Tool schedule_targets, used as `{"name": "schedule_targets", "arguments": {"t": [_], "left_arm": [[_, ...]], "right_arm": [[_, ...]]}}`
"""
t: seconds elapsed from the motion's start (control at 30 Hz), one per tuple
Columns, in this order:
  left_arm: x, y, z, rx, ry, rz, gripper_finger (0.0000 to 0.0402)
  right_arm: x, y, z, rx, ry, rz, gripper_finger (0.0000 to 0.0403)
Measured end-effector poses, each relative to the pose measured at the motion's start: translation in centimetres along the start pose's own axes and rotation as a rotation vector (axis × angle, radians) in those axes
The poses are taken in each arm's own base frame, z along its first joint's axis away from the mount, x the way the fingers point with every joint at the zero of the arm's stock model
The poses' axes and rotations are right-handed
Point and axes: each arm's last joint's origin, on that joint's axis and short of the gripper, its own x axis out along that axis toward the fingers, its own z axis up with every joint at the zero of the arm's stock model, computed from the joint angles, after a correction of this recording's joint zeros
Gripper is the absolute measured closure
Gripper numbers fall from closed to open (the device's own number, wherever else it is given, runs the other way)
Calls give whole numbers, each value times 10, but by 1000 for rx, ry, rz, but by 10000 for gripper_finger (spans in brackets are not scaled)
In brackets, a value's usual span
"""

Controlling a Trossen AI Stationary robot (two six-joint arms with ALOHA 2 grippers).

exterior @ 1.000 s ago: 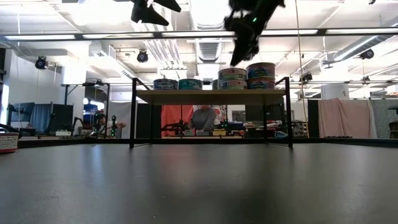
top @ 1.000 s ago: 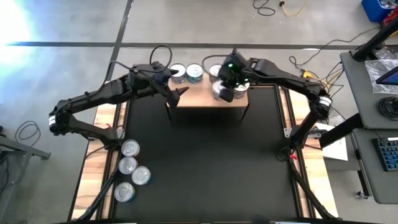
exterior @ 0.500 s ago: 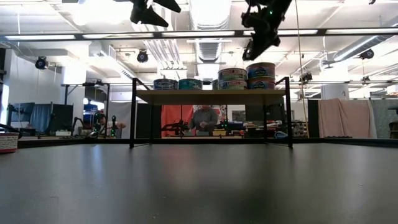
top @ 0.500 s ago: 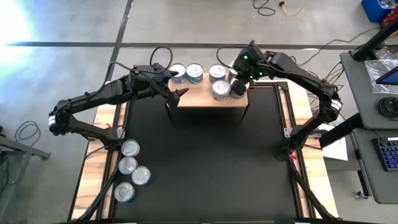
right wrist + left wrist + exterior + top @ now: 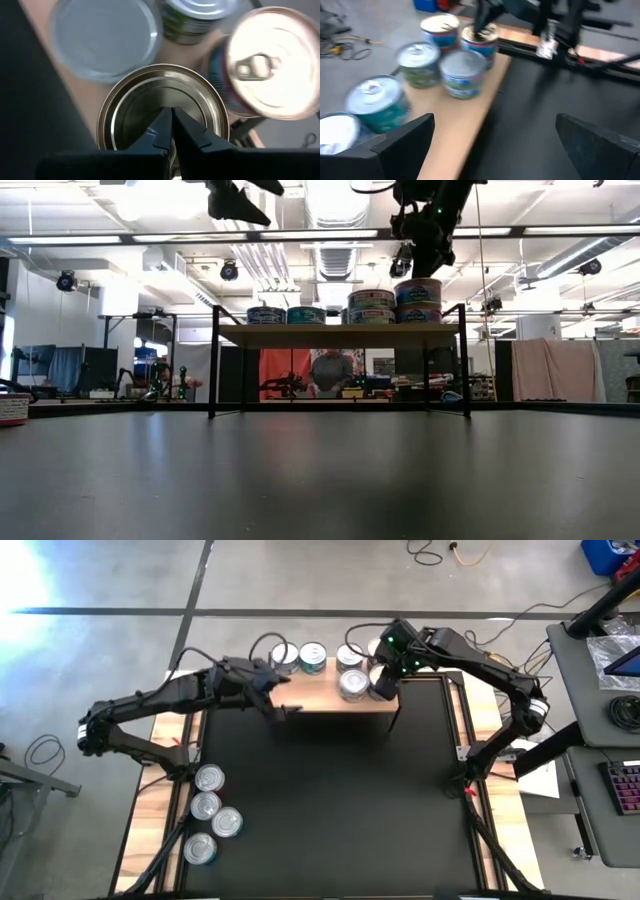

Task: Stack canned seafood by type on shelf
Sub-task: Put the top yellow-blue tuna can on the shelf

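The shelf point(image 5: 322, 698) with its light wood top stands at the far middle of the black mat. On it are several seafood cans point(image 5: 313, 657), and the low view shows two stacks of two point(image 5: 372, 307) point(image 5: 418, 300) at its right end. My right gripper point(image 5: 384, 686) is shut and points steeply down just above the gold-topped can point(image 5: 162, 107) on the right stack; the low view shows a thin gap. My left gripper point(image 5: 287, 711) hangs open and empty over the shelf's near left corner. Several more cans point(image 5: 210, 778) stand on the mat along its left side.
The black mat point(image 5: 330, 810) spreads bare in front of the shelf. The loose cans point(image 5: 227, 823) crowd the near left beside the left arm's base. In the room behind the shelf a person point(image 5: 330, 370) is seated. Cables lie on the floor beyond the table.
My right gripper, still shut, has gone along the shelf toward the table's right edge, from above the inner stack to above the outer one, and tipped steeper. My left gripper, still open, has shifted a little toward the near edge and tipped down.
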Motion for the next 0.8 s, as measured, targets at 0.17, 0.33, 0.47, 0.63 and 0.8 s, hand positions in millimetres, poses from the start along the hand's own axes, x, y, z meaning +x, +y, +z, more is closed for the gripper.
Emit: {"name": "schedule_targets", "arguments": {"t": [0.17, 0.33, 0.47, 0.63, 0.8], "left_arm": [[-2, -17, -5, 27, 29, -31, 2], [-3, -19, -7, -8, 40, 31, 2], [-3, -21, -9, -26, 56, 26, 2], [11, -22, -27, -38, 71, 31, 2], [36, -27, -45, -118, -41, 60, 2]], "right_arm": [[-2, 6, 0, -20, -7, 27, 394], [-2, 6, 0, -43, -8, 27, 394], [-2, 6, 0, -66, -7, 15, 394], [-3, 6, 0, -107, -9, 10, 394], [-17, 10, -3, -151, -45, -72, 394]]}}
